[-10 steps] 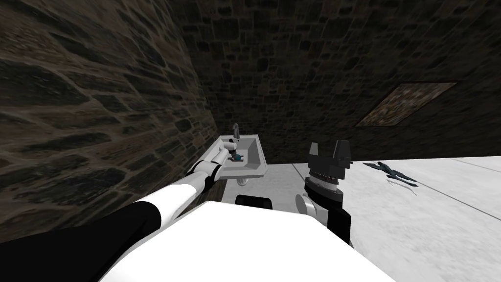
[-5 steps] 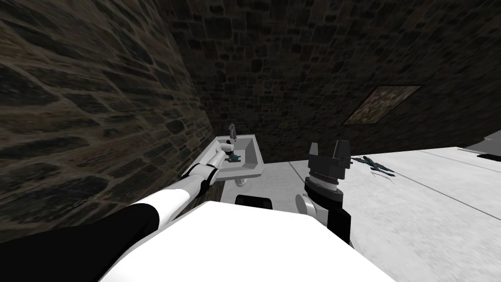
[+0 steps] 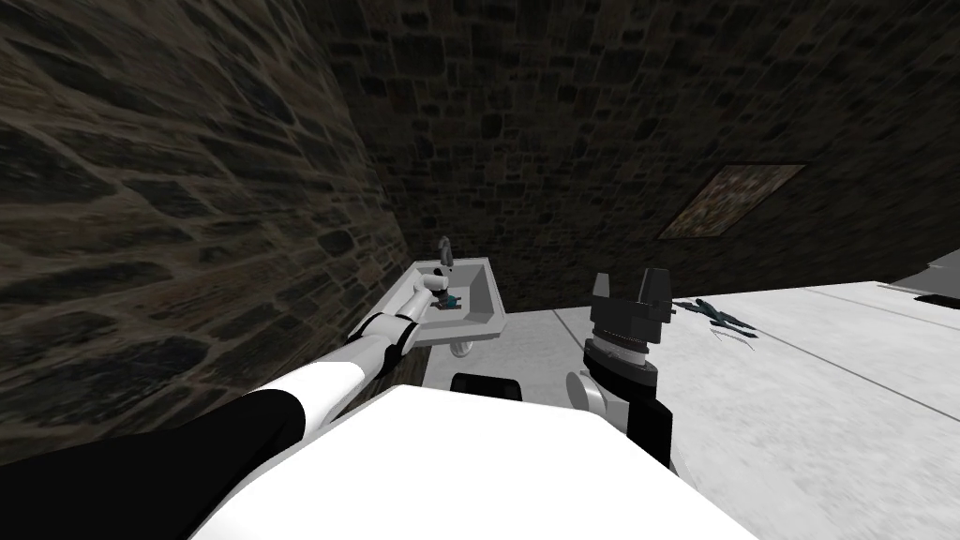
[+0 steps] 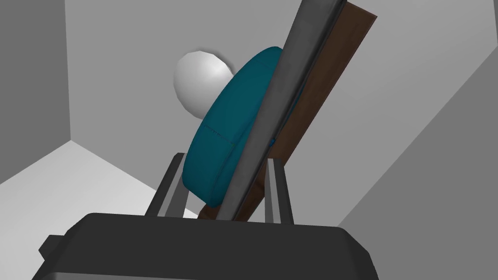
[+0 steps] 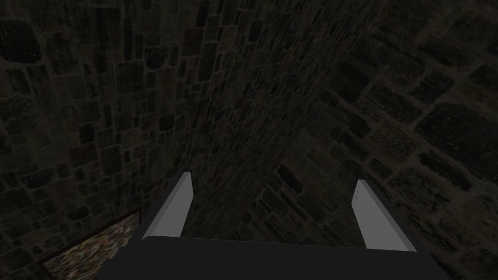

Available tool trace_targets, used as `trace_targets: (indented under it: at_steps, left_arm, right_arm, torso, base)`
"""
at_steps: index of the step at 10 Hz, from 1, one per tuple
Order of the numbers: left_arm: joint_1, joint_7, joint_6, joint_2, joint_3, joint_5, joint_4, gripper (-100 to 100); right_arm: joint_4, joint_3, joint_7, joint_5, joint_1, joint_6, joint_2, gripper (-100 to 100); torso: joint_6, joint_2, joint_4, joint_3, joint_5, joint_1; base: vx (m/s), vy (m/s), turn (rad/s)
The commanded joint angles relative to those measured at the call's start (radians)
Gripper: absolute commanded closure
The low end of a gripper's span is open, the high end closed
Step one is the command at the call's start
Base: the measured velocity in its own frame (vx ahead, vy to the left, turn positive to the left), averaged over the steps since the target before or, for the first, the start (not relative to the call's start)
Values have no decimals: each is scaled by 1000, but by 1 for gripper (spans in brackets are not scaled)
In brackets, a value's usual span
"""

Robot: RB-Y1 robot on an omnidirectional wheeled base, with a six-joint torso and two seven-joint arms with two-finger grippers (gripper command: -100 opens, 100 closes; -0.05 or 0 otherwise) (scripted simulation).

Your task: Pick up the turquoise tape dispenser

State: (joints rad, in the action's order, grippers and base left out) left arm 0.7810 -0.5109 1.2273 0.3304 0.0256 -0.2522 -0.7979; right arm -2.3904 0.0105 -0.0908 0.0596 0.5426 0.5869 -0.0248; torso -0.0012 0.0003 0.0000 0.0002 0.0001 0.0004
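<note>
The turquoise tape dispenser (image 3: 453, 301) lies in the basin of a white wall sink (image 3: 494, 323), below the faucet (image 3: 444, 251). My left arm reaches into the basin. In the left wrist view the dispenser (image 4: 223, 131) shows a teal rounded body, a grey bar and a brown flat part. My left gripper (image 4: 225, 158) is shut on it, its fingers pressing the two sides near the lower end. A white rounded knob (image 4: 199, 82) sits behind the dispenser on the grey basin wall. My right gripper (image 3: 630, 281) is raised before my chest, and its fingers (image 5: 170, 206) stand wide apart with nothing between them.
Dark stone walls close in on the left and behind the sink. A framed picture (image 3: 731, 202) hangs on the back wall. Some dark thin objects (image 3: 717, 314) lie on the pale floor to the right, where there is open room.
My head view swung a little early in the second, shifting the picture frame and floor objects leftward, then held still. My left arm stays in the sink at the dispenser.
</note>
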Motion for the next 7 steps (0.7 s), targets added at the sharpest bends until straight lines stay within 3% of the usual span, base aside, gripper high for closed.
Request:
trace_targets:
  at_steps: [1, 2, 5, 7]
  left_arm:
    - [0, 0, 0, 0, 0, 0, 0, 0]
    - [44, 19, -15, -37, -39, 43, 50, 100]
    - [73, 32, -24, -63, -64, 73, 83, 100]
    - [130, 58, -43, -114, -115, 133, 150, 100]
  right_arm:
    - [0, 0, 0, 0, 0, 0, 0, 0]
    - [0, 0, 0, 0, 0, 0, 0, 0]
    - [0, 0, 0, 0, 0, 0, 0, 0]
    - [0, 0, 0, 0, 0, 0, 0, 0]
  torso:
    - [0, 0, 0, 0, 0, 0]
    - [0, 0, 0, 0, 0, 0]
    - [-1, 0, 1, 0, 0, 1]
    - [-1, 0, 1, 0, 0, 0]
  base:
    - [0, 0, 0]
    - [3, 9, 268]
    - [7, 7, 110]
    - [5, 10, 204]
